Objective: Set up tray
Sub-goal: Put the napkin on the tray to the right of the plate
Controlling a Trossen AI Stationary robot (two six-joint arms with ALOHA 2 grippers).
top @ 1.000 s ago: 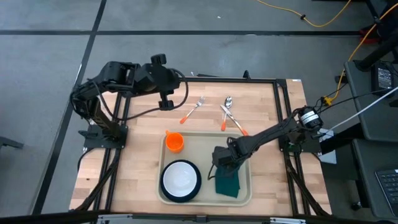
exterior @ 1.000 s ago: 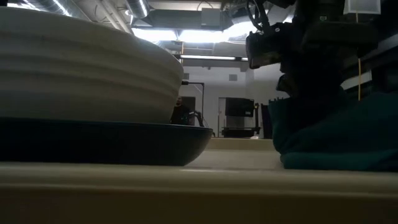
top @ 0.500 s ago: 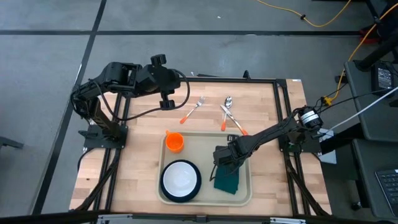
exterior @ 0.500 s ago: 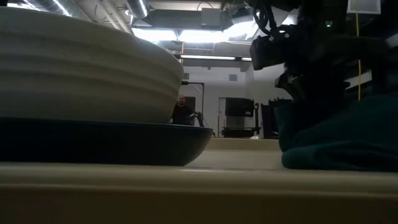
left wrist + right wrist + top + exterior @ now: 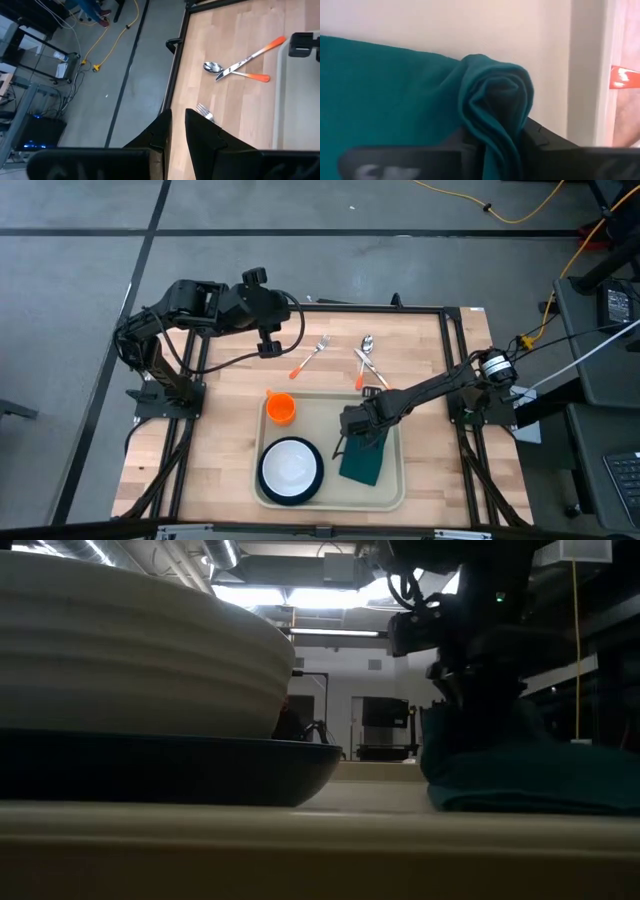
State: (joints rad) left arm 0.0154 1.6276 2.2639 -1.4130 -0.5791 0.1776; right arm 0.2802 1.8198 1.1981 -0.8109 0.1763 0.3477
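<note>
Napkin [image 5: 362, 463] shifted flatter on tray [image 5: 330, 412], right fingers [image 5: 366, 442] open around its fold, left fingers [image 5: 267, 340] narrow

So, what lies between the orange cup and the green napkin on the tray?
Only bare tray floor lies between the orange cup and the green napkin; the high view shows it.
</note>
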